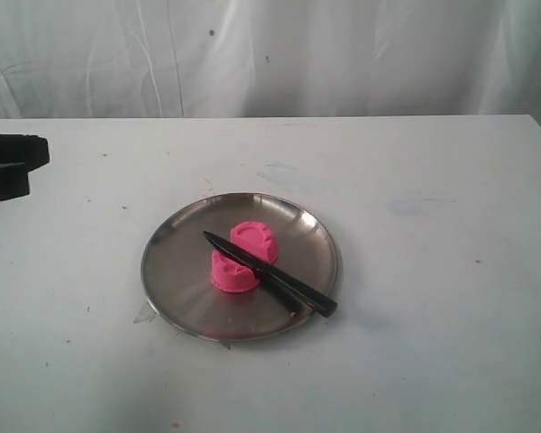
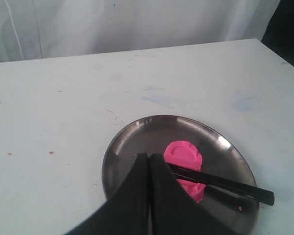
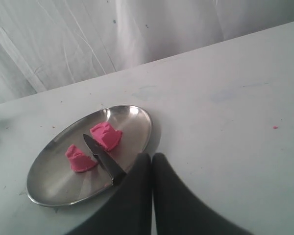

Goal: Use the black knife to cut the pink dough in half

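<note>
Nearest, the white table (image 1: 433, 379) is seen bearing a steel plate (image 1: 176, 271). Well apart from the plate, left claw (image 2: 149, 164) and right claw (image 3: 152, 159) are held closed, empty. Across the plate the black knife (image 1: 270, 275) is laid slantwise, handle toward the right-arm side, seemingly between two pink dough (image 1: 252, 240) halves at plate centre.
</note>
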Controlling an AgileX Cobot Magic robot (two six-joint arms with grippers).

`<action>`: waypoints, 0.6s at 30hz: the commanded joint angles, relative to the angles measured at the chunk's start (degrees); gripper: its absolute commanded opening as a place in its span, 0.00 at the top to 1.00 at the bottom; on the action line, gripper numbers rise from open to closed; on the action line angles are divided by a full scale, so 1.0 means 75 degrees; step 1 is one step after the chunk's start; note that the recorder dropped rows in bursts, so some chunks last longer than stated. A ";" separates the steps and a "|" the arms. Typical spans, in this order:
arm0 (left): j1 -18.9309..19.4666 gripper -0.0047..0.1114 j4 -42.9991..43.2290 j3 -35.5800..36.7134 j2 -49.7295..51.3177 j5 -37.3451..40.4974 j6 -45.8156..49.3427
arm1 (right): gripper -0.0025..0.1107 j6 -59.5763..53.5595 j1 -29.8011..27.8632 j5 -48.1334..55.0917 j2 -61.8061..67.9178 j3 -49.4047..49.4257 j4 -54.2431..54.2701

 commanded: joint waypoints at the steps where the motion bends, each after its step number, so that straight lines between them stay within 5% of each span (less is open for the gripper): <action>1: -0.0006 0.96 0.0326 0.0392 -0.0941 -0.0139 0.0011 | 0.98 0.0031 -0.0016 0.0017 -0.0030 0.0039 -0.0045; 4: -0.0094 0.96 0.1766 0.0780 -0.1951 -0.0071 -0.1100 | 0.98 0.0031 -0.0016 0.0017 -0.0030 0.0039 -0.0045; 12: -0.0137 0.96 0.7647 0.2197 -0.4866 0.0801 -0.7922 | 0.98 0.0031 -0.0016 0.0017 -0.0030 0.0039 -0.0061; 18: -0.0137 0.96 0.7881 0.3763 -0.6057 -0.0012 -0.8397 | 0.98 0.0031 -0.0016 0.0031 -0.0030 0.0039 -0.0061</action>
